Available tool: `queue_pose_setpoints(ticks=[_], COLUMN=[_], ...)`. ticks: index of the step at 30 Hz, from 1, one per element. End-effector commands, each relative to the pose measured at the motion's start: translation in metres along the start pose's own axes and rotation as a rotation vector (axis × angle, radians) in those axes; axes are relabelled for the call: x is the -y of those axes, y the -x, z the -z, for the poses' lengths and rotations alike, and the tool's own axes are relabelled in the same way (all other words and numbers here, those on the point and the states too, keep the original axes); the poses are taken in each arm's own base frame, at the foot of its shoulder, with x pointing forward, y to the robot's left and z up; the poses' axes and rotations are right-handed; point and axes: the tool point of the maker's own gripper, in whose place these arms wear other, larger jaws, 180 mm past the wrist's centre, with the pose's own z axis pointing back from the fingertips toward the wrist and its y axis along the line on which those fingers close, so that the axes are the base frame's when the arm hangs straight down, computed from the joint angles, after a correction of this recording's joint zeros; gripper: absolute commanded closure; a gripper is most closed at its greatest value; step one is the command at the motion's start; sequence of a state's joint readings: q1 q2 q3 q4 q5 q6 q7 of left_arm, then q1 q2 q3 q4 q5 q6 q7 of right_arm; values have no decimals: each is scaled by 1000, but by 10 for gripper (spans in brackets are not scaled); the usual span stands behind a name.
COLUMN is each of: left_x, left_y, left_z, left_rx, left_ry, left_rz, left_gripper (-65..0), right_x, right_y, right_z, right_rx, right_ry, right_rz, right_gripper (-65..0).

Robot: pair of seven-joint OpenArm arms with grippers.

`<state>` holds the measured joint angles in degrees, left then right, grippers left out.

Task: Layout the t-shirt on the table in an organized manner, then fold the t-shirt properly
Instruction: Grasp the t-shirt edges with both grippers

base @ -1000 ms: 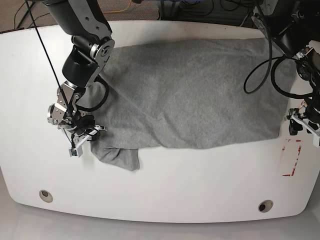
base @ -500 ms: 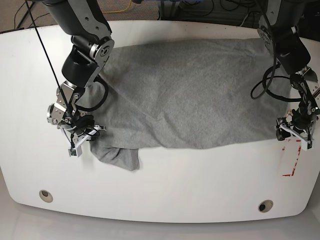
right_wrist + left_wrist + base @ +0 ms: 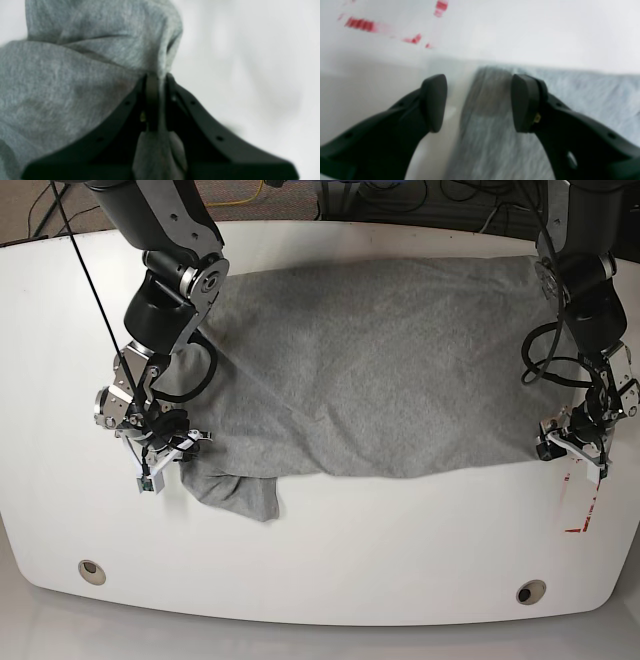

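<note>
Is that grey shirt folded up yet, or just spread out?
Mostly spread out. The t-shirt lies open across the table, but one sleeve is bunched near the right claw, which pinches the cloth.

No text, label, brand or number can be read in any view. The heather-grey cotton t-shirt [image 3: 380, 370], spread over the middle and upper part of the base view, shows only plain fabric with no lettering visible. The one sign-like thing is a red-lined rectangular mark [image 3: 582, 502] on the glossy white tabletop [image 3: 360, 550] at the lower right of the base view; in the left wrist view it appears at upper left as blurred red dashes [image 3: 360, 24], carrying no legible characters.
</note>
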<state>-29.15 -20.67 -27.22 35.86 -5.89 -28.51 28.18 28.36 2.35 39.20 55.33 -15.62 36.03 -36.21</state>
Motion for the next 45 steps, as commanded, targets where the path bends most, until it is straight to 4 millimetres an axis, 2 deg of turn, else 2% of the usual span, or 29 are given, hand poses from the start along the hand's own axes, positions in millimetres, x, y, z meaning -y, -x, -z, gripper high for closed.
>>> queue_pose_setpoints(ticks=[1,9,13,15,17,20,23,29,35,40,42,45], left_x=[-5,4,12,13,13,13,17,37,43,42,39,34], left_y=[-25,-11,-3,-1,-1,2,4,9,9,-15,-16,-31], left_z=[-5,-2,2,2,2,2,4,5,4,-4,-8,-20], left_rx=[47,-23,-57,-66,-69,-75,-87,-112,-112,-50,-44,-8], left_ry=[-2,14,29,31,31,31,38,124,160,142,130,100], left_rz=[0,-2,-3,-3,-3,2,24,121,147,186,206,238], left_gripper=[-383,-369,-254,-153,-86,-28,-25,-15,0,0,0,0], right_x=[3,3,3,3,3,3,3,3,5,5,3,5], right_y=[-25,-25,-26,-26,-26,-26,-26,-26,-30,-43,-48,-55], right_z=[-5,-5,-6,-6,-6,-6,-6,-6,-8,-15,-17,-23], right_rx=[62,62,64,64,64,64,64,64,76,111,125,134], right_ry=[6,6,7,7,7,7,7,7,15,30,34,50], right_rz=[-6,-6,-6,-6,-6,-6,-6,-6,-11,-28,-34,-45], right_gripper=[-16,-16,-16,-16,-16,-16,-16,-16,-16,-14,-14,-14])
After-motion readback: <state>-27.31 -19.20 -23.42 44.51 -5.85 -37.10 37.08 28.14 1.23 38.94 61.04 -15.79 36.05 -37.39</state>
